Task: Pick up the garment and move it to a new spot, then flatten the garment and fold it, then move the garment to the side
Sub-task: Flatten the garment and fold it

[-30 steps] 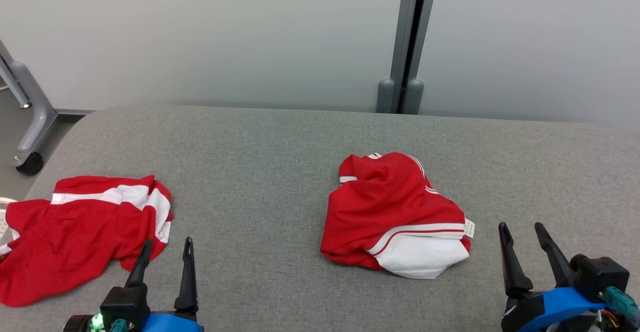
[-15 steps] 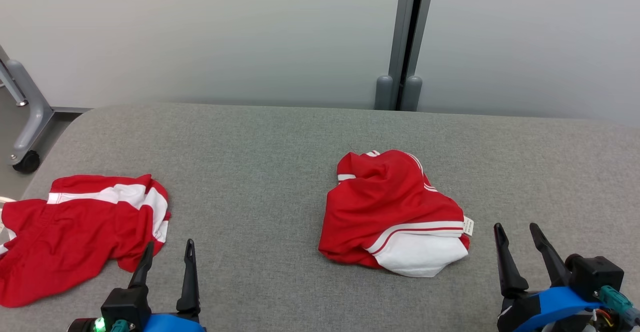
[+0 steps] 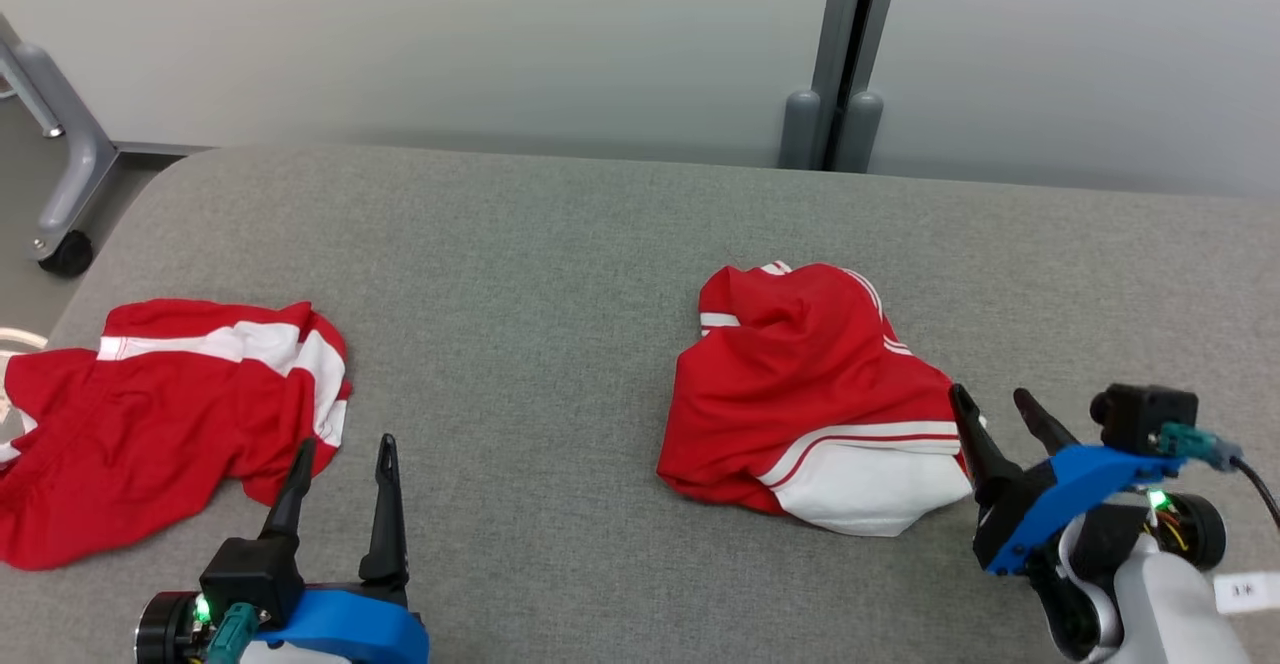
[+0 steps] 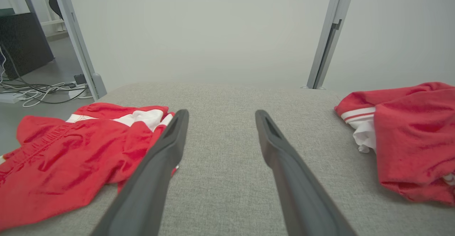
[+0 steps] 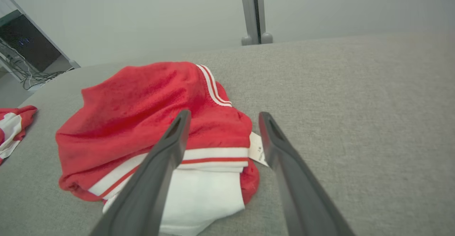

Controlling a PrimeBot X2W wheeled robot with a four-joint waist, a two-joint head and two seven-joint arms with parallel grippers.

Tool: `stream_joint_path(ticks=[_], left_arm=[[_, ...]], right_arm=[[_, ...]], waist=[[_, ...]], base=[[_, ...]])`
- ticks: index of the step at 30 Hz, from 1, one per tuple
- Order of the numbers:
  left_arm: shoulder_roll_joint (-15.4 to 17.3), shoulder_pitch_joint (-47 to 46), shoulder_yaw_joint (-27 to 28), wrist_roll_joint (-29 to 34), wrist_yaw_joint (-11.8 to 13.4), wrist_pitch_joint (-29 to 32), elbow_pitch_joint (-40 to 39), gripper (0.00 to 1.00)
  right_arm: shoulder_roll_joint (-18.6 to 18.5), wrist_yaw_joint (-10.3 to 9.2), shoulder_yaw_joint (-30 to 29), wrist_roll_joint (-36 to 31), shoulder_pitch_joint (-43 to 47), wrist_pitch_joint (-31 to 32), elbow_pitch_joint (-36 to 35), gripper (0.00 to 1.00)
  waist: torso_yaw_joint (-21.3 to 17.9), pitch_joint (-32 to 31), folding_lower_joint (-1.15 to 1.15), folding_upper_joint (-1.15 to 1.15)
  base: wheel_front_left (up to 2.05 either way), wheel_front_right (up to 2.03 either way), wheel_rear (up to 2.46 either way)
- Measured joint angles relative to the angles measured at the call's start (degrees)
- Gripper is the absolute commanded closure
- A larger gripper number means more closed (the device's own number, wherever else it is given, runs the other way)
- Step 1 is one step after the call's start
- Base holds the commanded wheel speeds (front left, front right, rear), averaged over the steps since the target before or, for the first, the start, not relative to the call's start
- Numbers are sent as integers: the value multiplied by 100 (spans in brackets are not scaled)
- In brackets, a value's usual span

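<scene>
we judge the step in hand is the first pick, with our right gripper (image 3: 988, 399) at the garment (image 3: 800, 384). to do it well, we should lower the fingers onto a thick fold near the red and white band and close on several layers, not on the small white label (image 5: 257, 149) alone, which could slip out. this gripper has its fingers spread wide and holds nothing; the tips are at the right side of the heap, beside the label. we cannot tell if one finger touches the cloth. the garment lies crumpled a little right of the middle of the table (image 3: 520, 244), well apart from every edge. our left gripper (image 3: 346, 442) is also spread wide and empty, near the front edge, just beside a second red garment (image 3: 150, 414) at the left edge.
</scene>
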Motion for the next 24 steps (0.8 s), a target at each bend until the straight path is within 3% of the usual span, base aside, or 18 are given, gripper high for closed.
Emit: stream_joint_path(ticks=[3,8,21,22,23,24], left_arm=[[-65,-63,10,-4,-34,1,-75,0],[-92,-136,4,49,-91,1,-121,0],[-86,-159,-1,101,-152,0,-152,0],[-83,-164,-5,101,-153,0,-153,0],[-78,-166,-11,102,-154,0,-153,0],[-69,-169,-10,104,-154,0,-152,0]], right_arm=[[1,0,-134,-29,-442,600,460,0],[-2,0,-444,-255,-1049,1036,1217,0],[-14,0,-335,-145,-1569,745,2664,0],[-19,0,-249,-91,-1624,736,2733,7],[-19,0,-166,-3,-1679,708,2809,68],[-19,0,-49,16,-1717,672,2853,100]], waist=[[95,129,0,0],[287,286,1,0],[506,421,0,0],[513,427,0,0],[519,431,0,0],[524,433,0,0]], base=[[0,0,0],[0,0,0],[0,0,0],[0,0,0],[0,0,0],[0,0,0]])
